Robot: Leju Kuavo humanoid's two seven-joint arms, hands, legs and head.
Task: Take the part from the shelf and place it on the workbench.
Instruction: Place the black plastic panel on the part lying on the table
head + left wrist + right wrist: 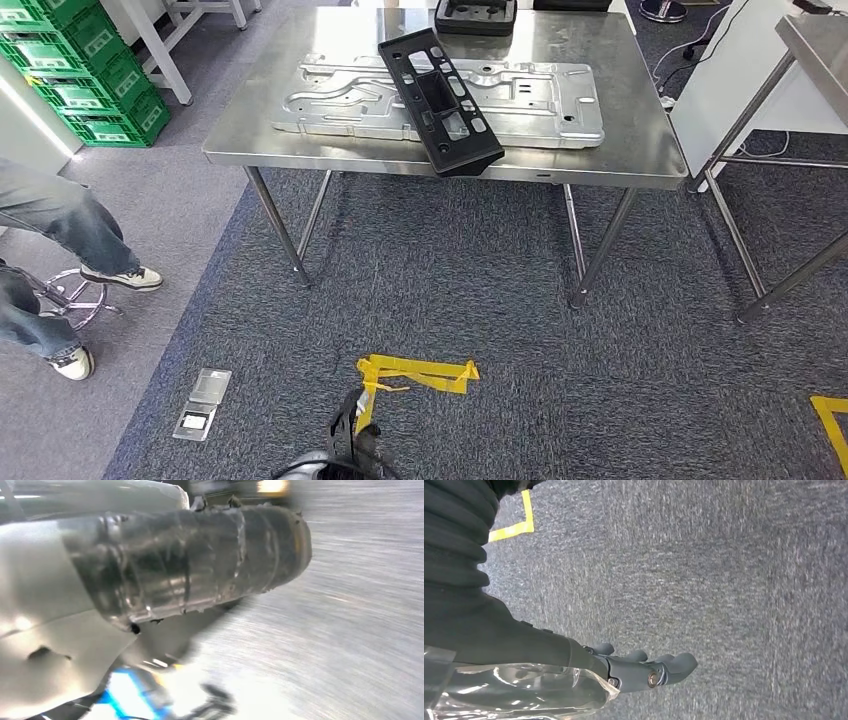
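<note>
A long black plastic part [440, 100] lies slantwise on the steel workbench [620, 172], resting on a flat silver stamped plate [545, 105], with its near end reaching the bench's front edge. In the right wrist view my right hand [644, 670] hangs over grey carpet, fingers stretched out and holding nothing. The left wrist view is smeared by motion. It shows my left hand [190, 565] as a thick grey shape under clear wrap, and how its fingers stand cannot be made out.
Green crates [85, 70] are stacked at the far left. A seated person's legs [60, 225] are at the left edge. A second table [810, 40] stands to the right. Yellow tape [420, 375] and a floor socket [202, 403] mark the carpet before the bench. A black tray [475, 14] sits at the bench's far edge.
</note>
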